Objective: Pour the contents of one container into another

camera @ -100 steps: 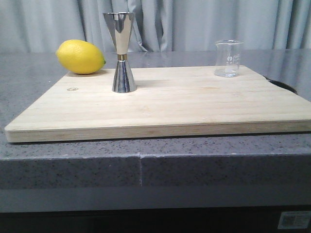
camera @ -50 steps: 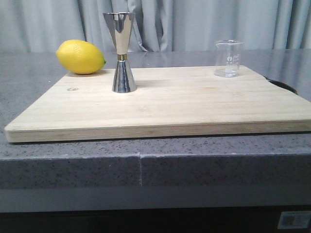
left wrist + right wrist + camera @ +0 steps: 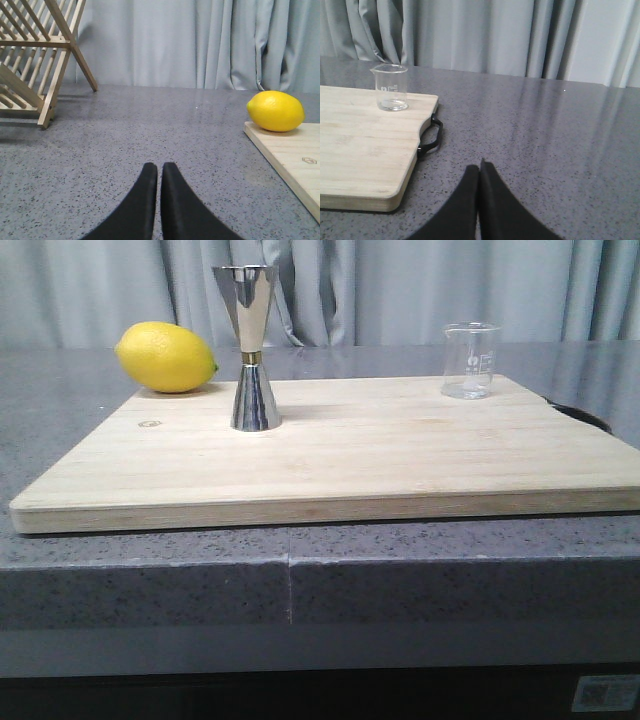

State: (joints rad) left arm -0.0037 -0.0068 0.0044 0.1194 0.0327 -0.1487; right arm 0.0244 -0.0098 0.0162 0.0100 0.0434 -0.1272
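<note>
A: Front view: neither arm shows at all. The wooden board [image 3: 330, 455] lies on the grey countertop [image 3: 150, 585], with the steel jigger [image 3: 253, 348] upright near the board's far left corner and the glass beaker [image 3: 470, 361] upright at its far right corner, well apart. A lemon [image 3: 166, 357] sits at the far left edge, just beside the jigger.

B: Is there liquid in the beaker?

A: Too faint to tell. The right wrist view shows a black handle [image 3: 431, 139] on the board's right edge, also visible in front. The right gripper [image 3: 479, 172] hangs over bare countertop off that edge, fingers pressed together, holding nothing.

B: And the left?

A: The left gripper [image 3: 159, 175] has its fingers nearly touching, also empty, off the board's left edge. Only this view shows a wooden dish rack [image 3: 37, 60], partly cropped; the jigger is out of it
</note>
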